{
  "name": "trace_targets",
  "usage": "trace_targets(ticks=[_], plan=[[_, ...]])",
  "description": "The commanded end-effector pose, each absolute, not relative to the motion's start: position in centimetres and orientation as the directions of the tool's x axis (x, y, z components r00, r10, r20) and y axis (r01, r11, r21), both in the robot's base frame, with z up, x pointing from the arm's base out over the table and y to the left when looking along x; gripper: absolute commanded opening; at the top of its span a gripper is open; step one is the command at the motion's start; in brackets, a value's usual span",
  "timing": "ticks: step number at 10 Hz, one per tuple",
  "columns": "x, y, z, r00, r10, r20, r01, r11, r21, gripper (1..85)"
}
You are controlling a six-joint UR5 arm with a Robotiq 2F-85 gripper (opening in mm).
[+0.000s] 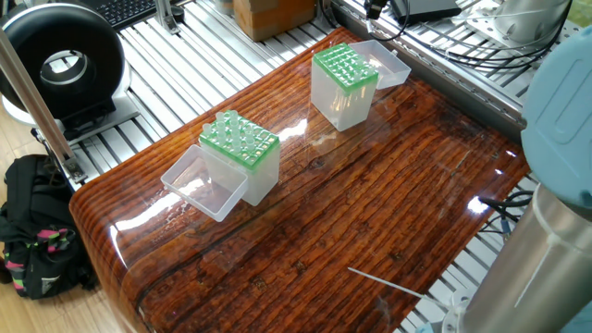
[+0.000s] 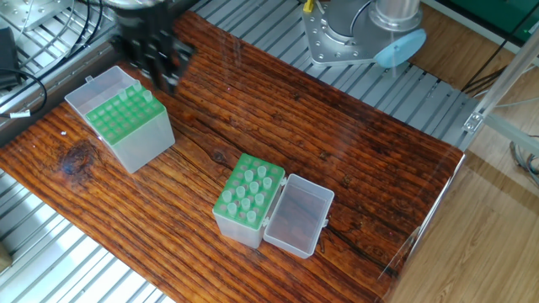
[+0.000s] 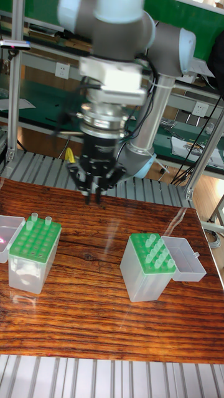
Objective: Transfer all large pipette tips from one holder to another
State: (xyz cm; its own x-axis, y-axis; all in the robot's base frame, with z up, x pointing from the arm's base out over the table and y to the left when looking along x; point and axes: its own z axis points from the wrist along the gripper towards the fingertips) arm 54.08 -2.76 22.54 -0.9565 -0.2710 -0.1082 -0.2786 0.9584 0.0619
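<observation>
The pincer (image 3: 94, 198) is seen up in the air above the brown wooden tabletop (image 3: 93, 311), with its dark fingers (image 3: 87, 186) pointing down. It looks blurry, so it cannot be told if it is open or closed, and nothing can be made out between the fingers. Down and to the left of the pincer in the tall fixed view, a clear box with a green top (image 3: 32, 254) is stood on the tabletop. Two large pipette tips (image 3: 34, 218) are seen sticking up from the back row of this box, near the pincer but not touching it. The lid of this box (image 3: 7, 236) is laid open on its far left side. Down and to the right of the pincer, well apart from it, a second clear box with a green top (image 3: 148, 267) is stood. Many more pipette tips (image 3: 155, 249) are held upright in this second box. Its clear lid (image 3: 186, 259) is folded open on the side away from the pincer. In the other fixed view, the blurry pincer (image 2: 156, 59) is seen just beside the first box (image 2: 126, 126).
</observation>
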Motion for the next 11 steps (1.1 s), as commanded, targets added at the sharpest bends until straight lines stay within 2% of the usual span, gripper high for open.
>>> trace_targets(ticks=[1,4,5,6,7,9,10,11], plan=[[52.3,1.2,21.9,-0.972,-0.217,-0.085,-0.223,0.973,0.066,27.3],[52.2,2.6,20.7,-0.973,-0.214,-0.083,-0.22,0.973,0.067,27.3],[52.2,0.9,20.6,-0.972,-0.225,-0.069,-0.226,0.974,0.004,25.3],[52.0,-1.6,20.7,-0.97,-0.242,-0.039,-0.238,0.967,-0.089,19.3],[51.4,-2.2,20.7,-0.954,-0.299,-0.006,-0.297,0.949,-0.106,17.7],[50.5,-2.2,20.7,-0.873,-0.485,0.047,-0.487,0.869,-0.088,22.0],[51.0,-1.6,20.7,-0.846,-0.533,0.025,-0.533,0.843,-0.077,28.7],[51.5,-1.2,20.6,-0.834,-0.552,0.001,-0.551,0.831,-0.073,31.0]])
